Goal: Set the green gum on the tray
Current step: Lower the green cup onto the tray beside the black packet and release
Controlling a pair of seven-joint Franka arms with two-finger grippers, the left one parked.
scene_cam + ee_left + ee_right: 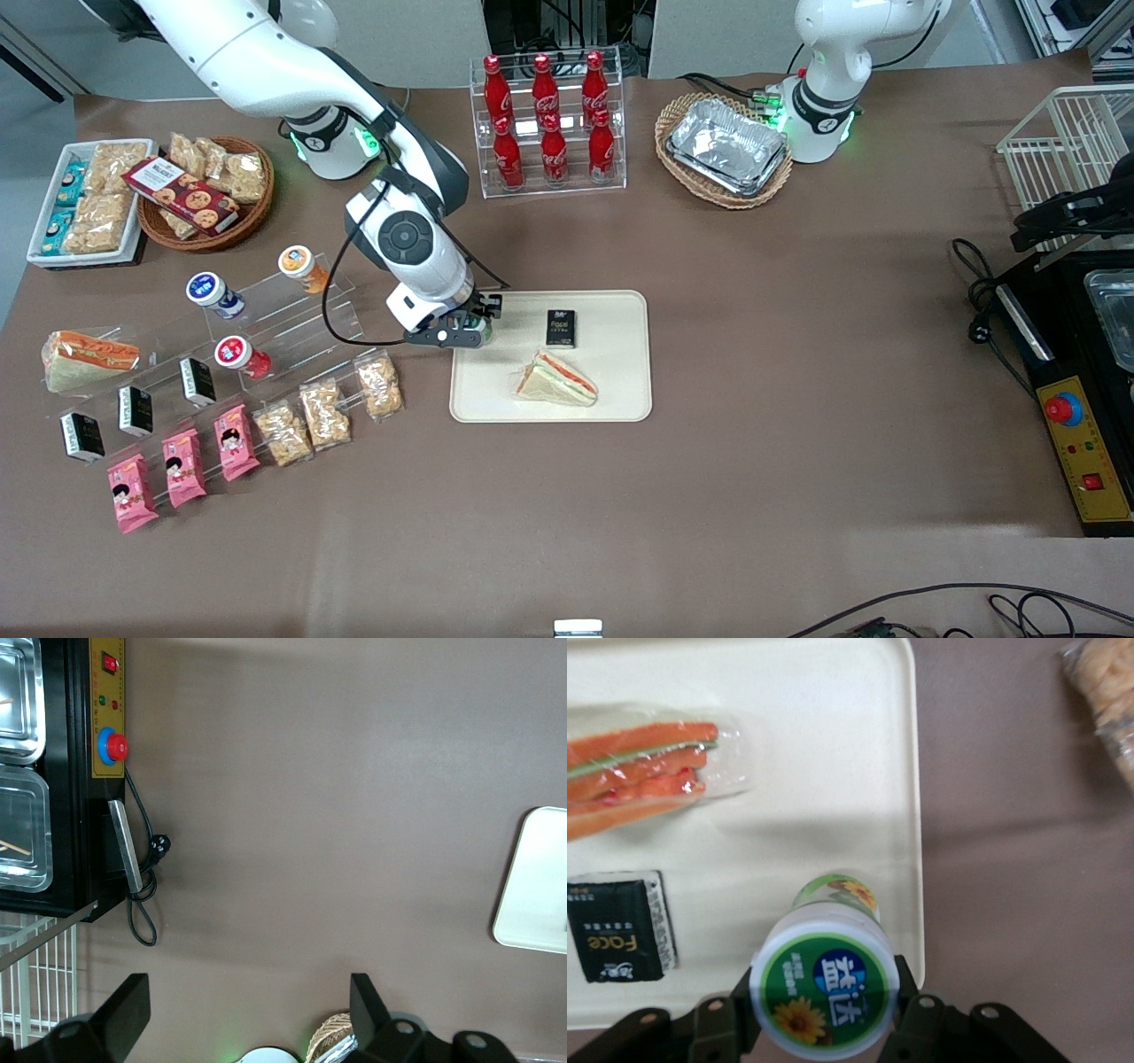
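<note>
1. The green gum (824, 988) is upright, its long axis running straight up from the tray, with the white round lid and green label facing the wrist camera and the green body below it.
2. The gripper (468, 330) is closed on the green gum, one finger (914, 1014) pressed against each side of the bottle just under the lid.
3. In the front view the gripper sits over the tray's (620, 400) edge nearest the working arm's end of the worktop (753, 487), at about 10 o'clock from the tray's centre.
4. Whether the bottle's base touches the tray or hangs just above it cannot be told.
5. The right arm reaches down from its base at about 11 o'clock of the tray, elbow bent, wrist turned so the gripper points straight down at the worktop.
6. On the tray, a black packet (561, 328) lies at about 12 o'clock from the tray's centre, just beside the gripper.
7. A wrapped sandwich (558, 379) lies nearer the front camera than the packet, around 6 o'clock from the tray's centre.
8. An orange-bodied bottle (301, 267), a blue-labelled bottle (213, 294) and a red-lidded bottle (241, 355) rest on a clear stepped stand toward the working arm's end, at about 9 o'clock from the tray.
</note>
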